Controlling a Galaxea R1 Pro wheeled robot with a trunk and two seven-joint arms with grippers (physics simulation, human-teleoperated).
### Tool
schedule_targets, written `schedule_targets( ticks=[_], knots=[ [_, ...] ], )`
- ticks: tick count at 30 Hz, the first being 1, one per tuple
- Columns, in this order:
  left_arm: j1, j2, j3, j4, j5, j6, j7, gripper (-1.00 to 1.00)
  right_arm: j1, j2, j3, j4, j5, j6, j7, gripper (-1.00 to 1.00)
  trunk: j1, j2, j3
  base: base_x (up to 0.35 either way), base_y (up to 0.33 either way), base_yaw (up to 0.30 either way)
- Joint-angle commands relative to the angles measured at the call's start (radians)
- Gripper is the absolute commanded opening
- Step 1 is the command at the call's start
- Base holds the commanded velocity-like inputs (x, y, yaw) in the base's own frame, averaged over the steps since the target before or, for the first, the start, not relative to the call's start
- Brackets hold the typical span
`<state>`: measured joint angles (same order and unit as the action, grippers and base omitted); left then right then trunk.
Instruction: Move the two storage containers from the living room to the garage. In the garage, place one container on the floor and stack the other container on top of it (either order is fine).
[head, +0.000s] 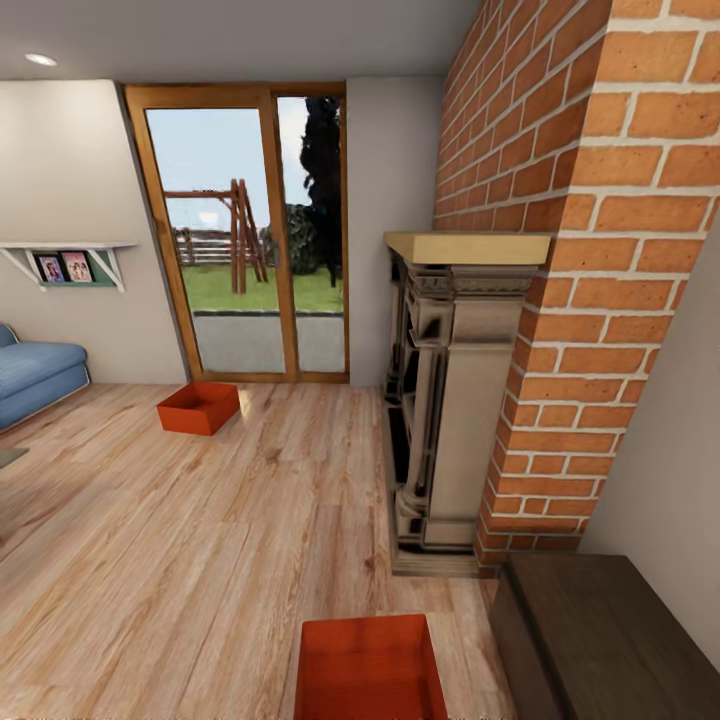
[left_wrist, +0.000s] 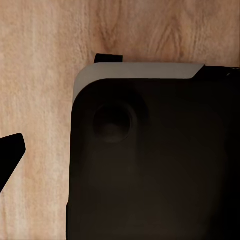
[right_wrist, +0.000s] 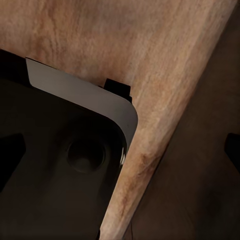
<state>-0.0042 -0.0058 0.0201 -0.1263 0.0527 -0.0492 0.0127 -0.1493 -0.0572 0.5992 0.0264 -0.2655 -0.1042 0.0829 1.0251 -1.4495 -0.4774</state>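
Both grippers hang low over the light wood-plank floor (left_wrist: 45, 60); their jaw states cannot be told, dark robot housing (left_wrist: 150, 160) blocking each wrist view. The nearer storage container (head: 368, 668) sits just ahead of the robot, the farther one (head: 198, 408) well beyond, by the glass doors (head: 245, 235). Rigid-looking, light, open-topped orange-red trays; a low wall seems the likeliest hold.
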Motion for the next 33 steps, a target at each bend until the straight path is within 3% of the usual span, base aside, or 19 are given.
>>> schedule_targets(
  ticks=[1, 33],
  knots=[
    [0.0, 0.0, 0.001, 0.0, 0.006, -0.003, 0.002, 1.0, -0.001, 0.0, 0.007, 0.003, -0.011, -0.006, 0.006, 1.0, 0.0, -0.001, -0.002, 0.0, 0.0, 0.0],
    [0.0, 0.0, 0.001, 0.0, 0.006, -0.003, 0.002, 1.0, -0.001, -0.001, 0.008, 0.003, -0.009, -0.006, 0.006, 1.0, 0.0, -0.001, -0.053, 0.0, 0.0, 0.0]
  ],
)
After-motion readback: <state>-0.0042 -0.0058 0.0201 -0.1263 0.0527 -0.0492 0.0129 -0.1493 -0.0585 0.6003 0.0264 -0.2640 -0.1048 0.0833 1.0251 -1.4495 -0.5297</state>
